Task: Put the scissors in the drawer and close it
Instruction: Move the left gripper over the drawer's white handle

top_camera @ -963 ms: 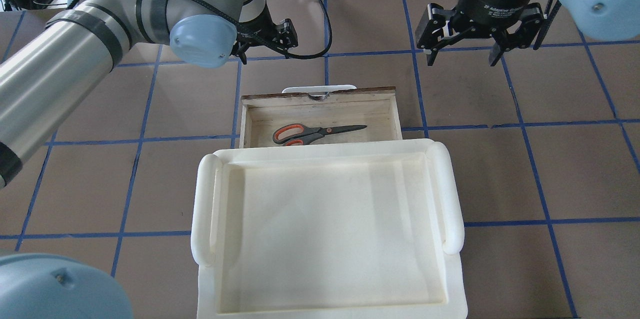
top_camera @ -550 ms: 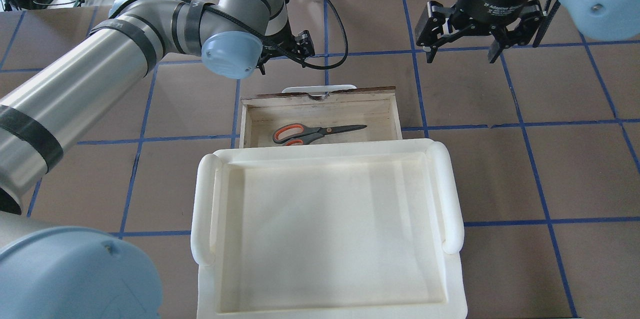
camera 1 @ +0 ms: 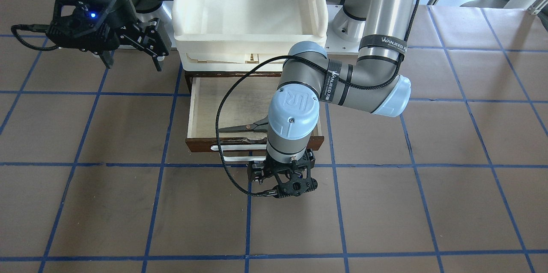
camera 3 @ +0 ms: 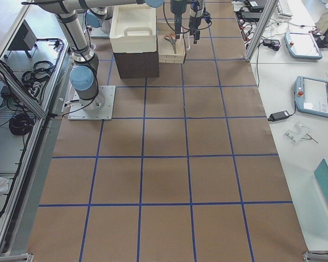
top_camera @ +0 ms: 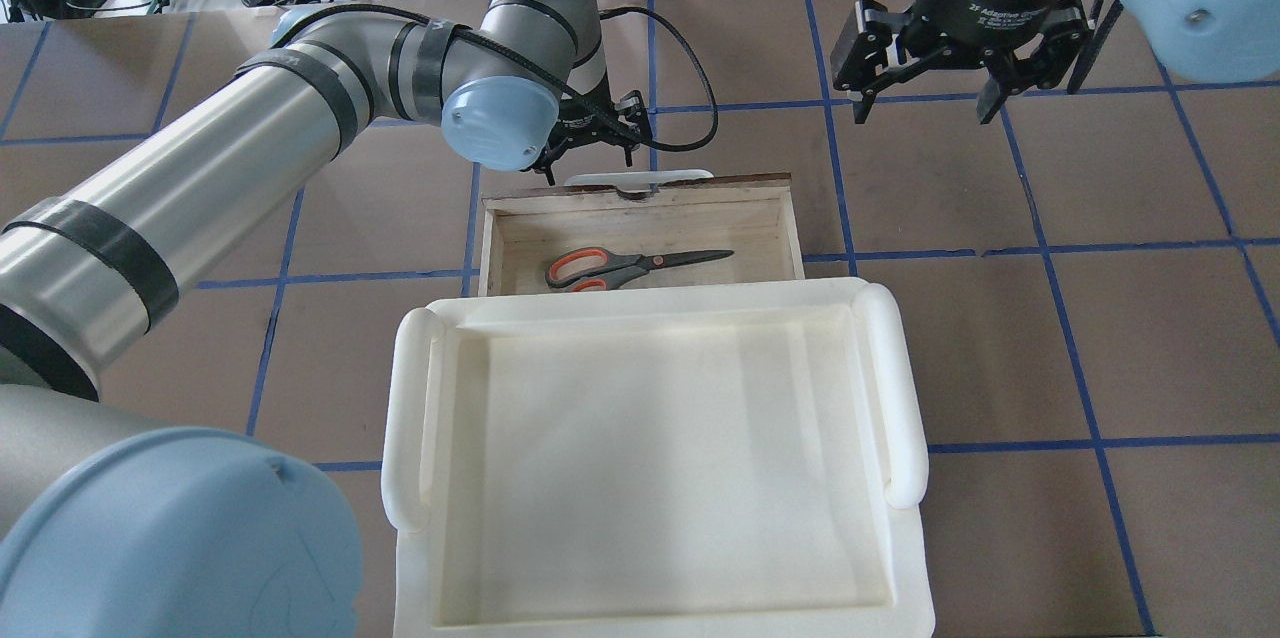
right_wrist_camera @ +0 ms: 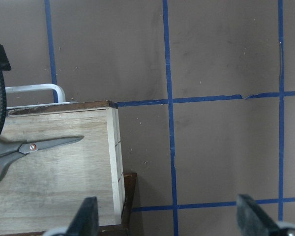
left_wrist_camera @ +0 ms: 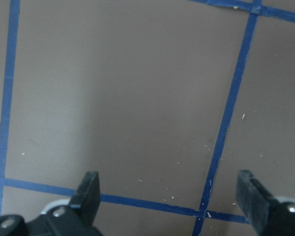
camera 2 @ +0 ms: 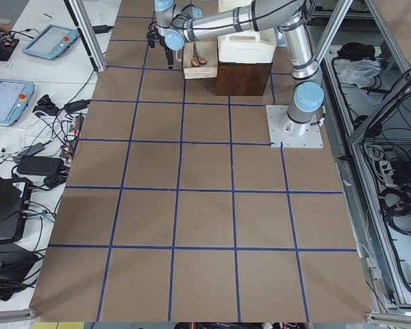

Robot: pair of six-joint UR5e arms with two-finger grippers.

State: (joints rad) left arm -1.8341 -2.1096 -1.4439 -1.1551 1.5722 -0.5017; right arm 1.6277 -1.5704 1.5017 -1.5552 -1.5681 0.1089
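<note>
The scissors (top_camera: 630, 266) lie flat inside the open drawer (top_camera: 790, 218), blades towards the robot's right. They also show in the front view (camera 1: 246, 127) and the right wrist view (right_wrist_camera: 34, 147). The drawer's white bar handle (top_camera: 640, 178) sticks out from its dark front (camera 1: 201, 143). My left gripper (top_camera: 595, 140) hangs just beyond the handle, pointing down at the table, open and empty; the left wrist view (left_wrist_camera: 172, 191) shows only bare table between its fingers (left_wrist_camera: 91, 191). My right gripper (top_camera: 920, 108) is open and empty, hovering beyond the drawer's right corner.
A large cream-white tray (top_camera: 900, 388) sits on top of the cabinet that the drawer slides out of. The brown table (top_camera: 1100, 318) carries a grid of blue tape lines. The left arm's black cable (camera 1: 220, 136) loops over the drawer front.
My left arm has swung to the right, bringing its gripper from the drawer's far left to just beyond the handle. The right gripper and the scissors have stayed put.
</note>
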